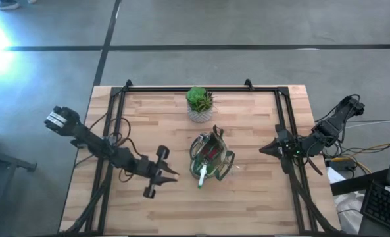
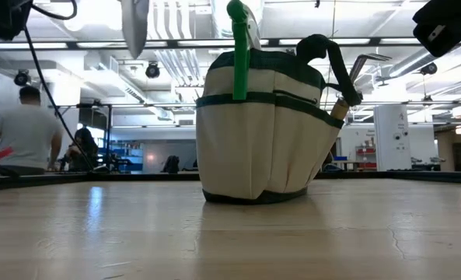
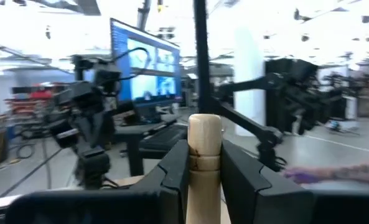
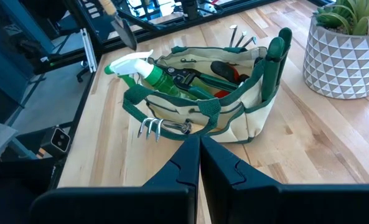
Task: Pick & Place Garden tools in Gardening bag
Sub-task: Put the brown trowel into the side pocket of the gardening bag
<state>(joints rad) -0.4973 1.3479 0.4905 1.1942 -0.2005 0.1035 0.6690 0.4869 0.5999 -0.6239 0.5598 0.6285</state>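
Between the left claw's fingers stands a pale wooden handle, held narrow; this must be the silver trowel, raised over the desk at the bag's left. Gardening bag sits near the desk centre, with bare wood on all sides. Inside it show the green-and-white tool, black pruners and a rake fork. Right claw is closed, empty, near the right edge. A plant pot stands behind the bag.
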